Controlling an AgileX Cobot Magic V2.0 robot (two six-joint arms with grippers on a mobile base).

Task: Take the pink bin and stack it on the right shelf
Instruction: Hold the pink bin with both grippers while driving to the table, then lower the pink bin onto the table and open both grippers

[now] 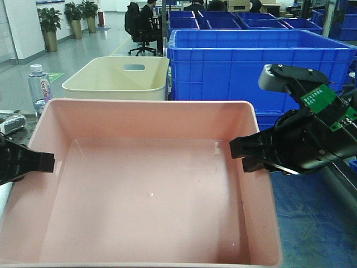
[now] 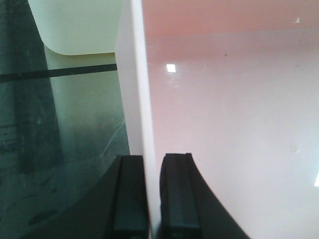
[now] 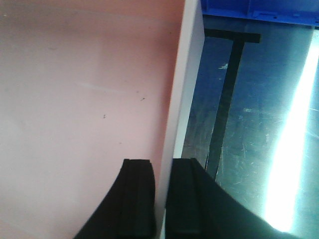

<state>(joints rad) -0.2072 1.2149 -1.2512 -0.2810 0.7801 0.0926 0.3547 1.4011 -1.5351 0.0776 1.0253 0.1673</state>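
The pink bin (image 1: 150, 190) fills the foreground of the front view, empty, with its open side up. My left gripper (image 1: 51, 162) is shut on its left wall; in the left wrist view the gripper (image 2: 153, 167) has one finger on each side of the pale wall (image 2: 134, 99). My right gripper (image 1: 234, 151) is shut on the right wall; in the right wrist view it (image 3: 162, 169) pinches the wall (image 3: 182, 89) the same way. The dark, glossy, scuffed shelf top (image 3: 249, 124) lies beneath the bin and also shows in the left wrist view (image 2: 84, 129). I cannot tell whether the bin rests on it.
A taller cream bin (image 1: 120, 78) with a handle cutout stands just behind the pink bin. Large blue crates (image 1: 256, 61) stand behind and to the right. A water bottle (image 1: 39, 89) stands at the left. A person sits on an office chair (image 1: 146, 28) far back.
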